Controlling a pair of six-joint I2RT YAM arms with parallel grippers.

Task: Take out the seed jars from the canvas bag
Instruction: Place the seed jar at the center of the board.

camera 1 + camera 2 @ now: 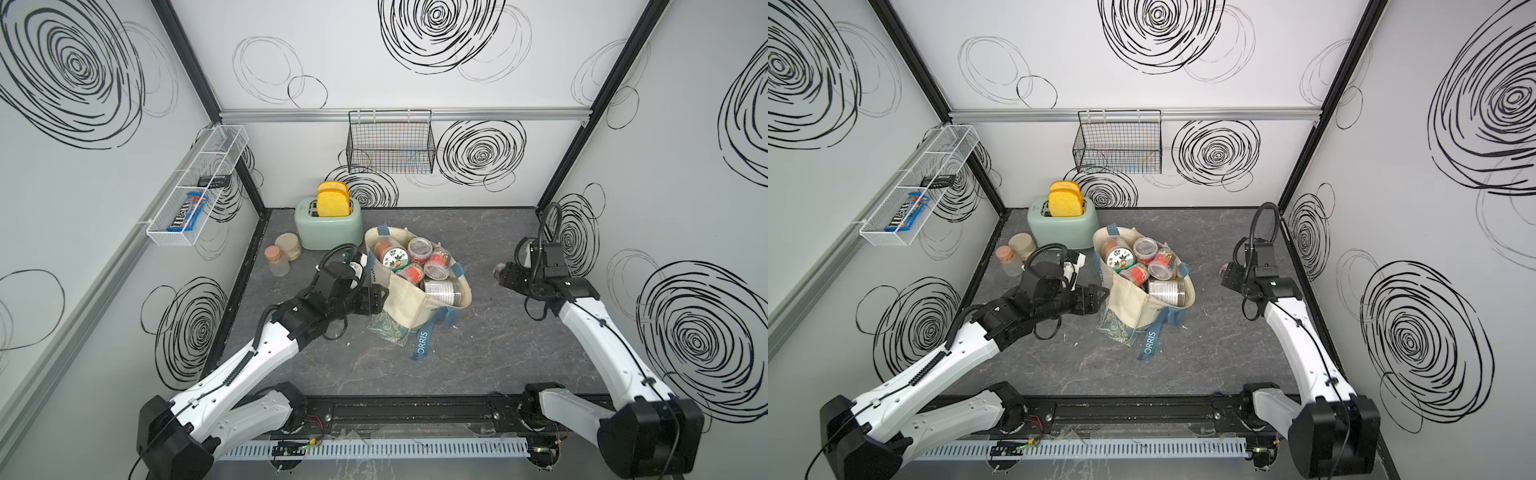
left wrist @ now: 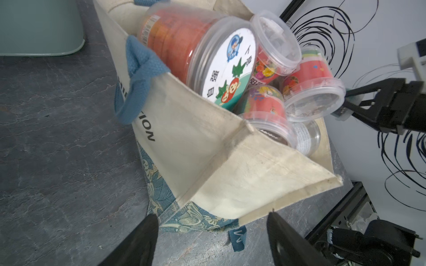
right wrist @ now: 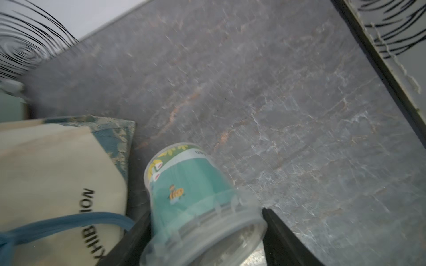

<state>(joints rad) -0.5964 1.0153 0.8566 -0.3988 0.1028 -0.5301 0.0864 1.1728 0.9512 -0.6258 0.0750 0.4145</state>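
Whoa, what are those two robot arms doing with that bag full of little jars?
They are taking jars out of the canvas bag. The right gripper has a teal-labelled jar between its fingers, out beside the bag over the table. The left gripper is open at a corner of the bag, with the cloth edge between its fingers but not pinched. Lots of seed jars are piled in the bag, waiting for their turn.

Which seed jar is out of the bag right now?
The teal-labelled jar with a bee on it, held in the right gripper beside the bag; the other seed jars all lie inside it.
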